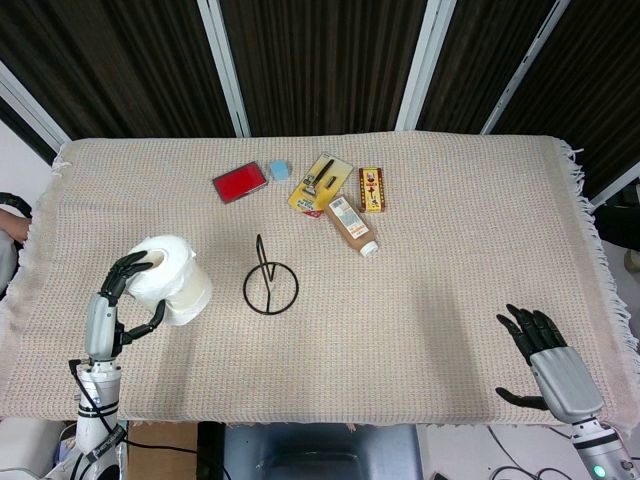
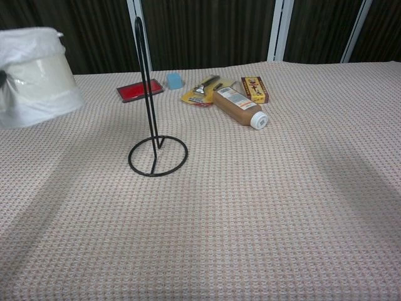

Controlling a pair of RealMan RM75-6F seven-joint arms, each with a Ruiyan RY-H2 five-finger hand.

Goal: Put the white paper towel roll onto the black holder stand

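Observation:
My left hand (image 1: 118, 302) grips the white paper towel roll (image 1: 170, 279) and holds it in the air, left of the black holder stand (image 1: 269, 284). In the chest view the roll (image 2: 37, 76) hangs at the upper left, clear of the cloth and slightly tilted, and only a sliver of the hand shows at the frame's edge. The stand (image 2: 153, 125) is a round wire base with a tall upright loop, standing bare on the cloth. My right hand (image 1: 548, 357) hovers near the front right edge, fingers spread and holding nothing.
At the back of the cloth-covered table (image 1: 450, 260) lie a red flat case (image 1: 239, 182), a small blue block (image 1: 278, 170), a yellow card with a tool (image 1: 320, 184), a brown bottle on its side (image 1: 351, 226) and a small printed box (image 1: 371, 189).

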